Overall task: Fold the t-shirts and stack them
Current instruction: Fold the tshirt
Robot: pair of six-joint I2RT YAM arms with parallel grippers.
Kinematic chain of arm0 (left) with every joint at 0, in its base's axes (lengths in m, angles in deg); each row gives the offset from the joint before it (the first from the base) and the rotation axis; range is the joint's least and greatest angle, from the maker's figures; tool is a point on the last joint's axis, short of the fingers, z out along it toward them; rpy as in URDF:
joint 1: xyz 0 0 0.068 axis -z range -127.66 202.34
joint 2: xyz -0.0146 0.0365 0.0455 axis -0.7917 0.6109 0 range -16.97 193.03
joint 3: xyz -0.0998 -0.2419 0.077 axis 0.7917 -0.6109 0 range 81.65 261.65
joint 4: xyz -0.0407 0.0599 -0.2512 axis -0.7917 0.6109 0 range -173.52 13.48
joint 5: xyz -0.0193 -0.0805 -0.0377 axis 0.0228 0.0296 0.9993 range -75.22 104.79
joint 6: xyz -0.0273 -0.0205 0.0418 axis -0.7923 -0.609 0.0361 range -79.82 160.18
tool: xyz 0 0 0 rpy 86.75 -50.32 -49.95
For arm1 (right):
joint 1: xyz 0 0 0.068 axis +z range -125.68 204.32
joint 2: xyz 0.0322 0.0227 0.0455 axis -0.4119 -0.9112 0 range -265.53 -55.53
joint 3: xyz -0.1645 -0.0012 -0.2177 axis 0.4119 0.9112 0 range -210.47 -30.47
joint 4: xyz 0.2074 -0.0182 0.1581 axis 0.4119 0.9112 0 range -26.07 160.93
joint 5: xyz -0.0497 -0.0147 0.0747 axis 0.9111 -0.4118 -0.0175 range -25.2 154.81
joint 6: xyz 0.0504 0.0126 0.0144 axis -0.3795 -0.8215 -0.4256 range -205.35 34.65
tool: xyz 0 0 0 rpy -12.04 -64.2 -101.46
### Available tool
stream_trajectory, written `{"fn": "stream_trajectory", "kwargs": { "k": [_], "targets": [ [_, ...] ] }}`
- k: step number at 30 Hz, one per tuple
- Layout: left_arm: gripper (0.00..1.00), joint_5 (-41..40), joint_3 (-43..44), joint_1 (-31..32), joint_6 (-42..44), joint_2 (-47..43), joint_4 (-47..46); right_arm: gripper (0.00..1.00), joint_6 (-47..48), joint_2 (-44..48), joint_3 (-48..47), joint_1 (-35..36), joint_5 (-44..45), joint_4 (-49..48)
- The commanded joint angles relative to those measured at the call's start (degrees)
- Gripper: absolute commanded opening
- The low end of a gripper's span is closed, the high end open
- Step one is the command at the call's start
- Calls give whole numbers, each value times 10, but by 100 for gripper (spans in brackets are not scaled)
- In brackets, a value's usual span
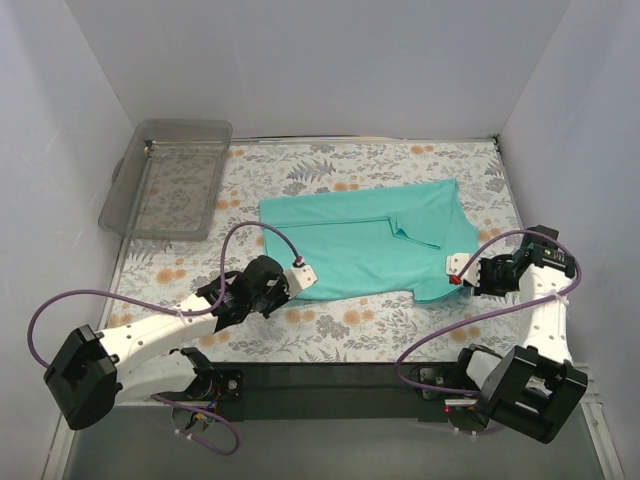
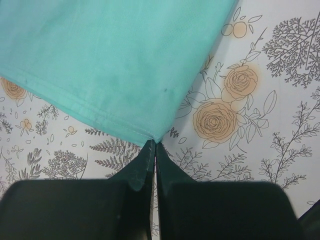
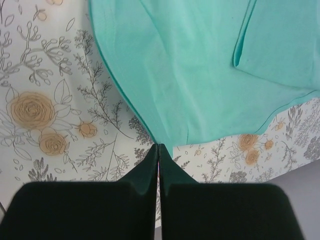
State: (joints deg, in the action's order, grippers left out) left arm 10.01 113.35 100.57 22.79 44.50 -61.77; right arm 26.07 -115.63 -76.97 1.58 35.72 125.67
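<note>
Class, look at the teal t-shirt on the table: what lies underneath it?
The t-shirt lies spread on the flowered table cover, which shows all around it. Anything beneath the fabric itself is covered and cannot be seen.

**Fig. Materials & finishes, tabletop folding stn.**
Plain teal-green short-sleeved t-shirt [image 1: 370, 245]: thin soft cloth, matt, w/ stitched hem. Floral-print table cover [image 1: 330, 170]: smooth, matt. Clear rectangular plastic bin [image 1: 185, 125]: transparent, glossy rim. Jaws of left gripper [image 2: 151, 145] & right gripper [image 3: 158, 146]: dark, hard, matt, plastic-looking. White arm shells [image 1: 150, 340]: smooth, semi-gloss. Purple cables [image 1: 247, 226]: smooth sheath.
</note>
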Motion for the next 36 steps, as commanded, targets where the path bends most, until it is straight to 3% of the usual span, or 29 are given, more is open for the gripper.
{"fn": "stream_trajectory", "kwargs": {
  "k": [1, 9, 15, 27, 36],
  "targets": [
    [0, 15, 29, 3, -12, -18, -19, 1, -77, -6, -32, 2, -57, -14],
    [0, 23, 71, -4, -9, -4, -23, 1, -196, -41, -82, 2, -112, -70],
    [0, 39, 85, -44, -1, 7, -14, 1, -261, -96, -135, 2, -133, -102],
    [0, 111, 92, -125, -2, 51, -28, 1, -356, -209, -206, 2, -164, -149],
    [0, 111, 136, -157, -4, 95, -12, 1, -414, -278, -245, 2, -171, -175]
  ]
}}
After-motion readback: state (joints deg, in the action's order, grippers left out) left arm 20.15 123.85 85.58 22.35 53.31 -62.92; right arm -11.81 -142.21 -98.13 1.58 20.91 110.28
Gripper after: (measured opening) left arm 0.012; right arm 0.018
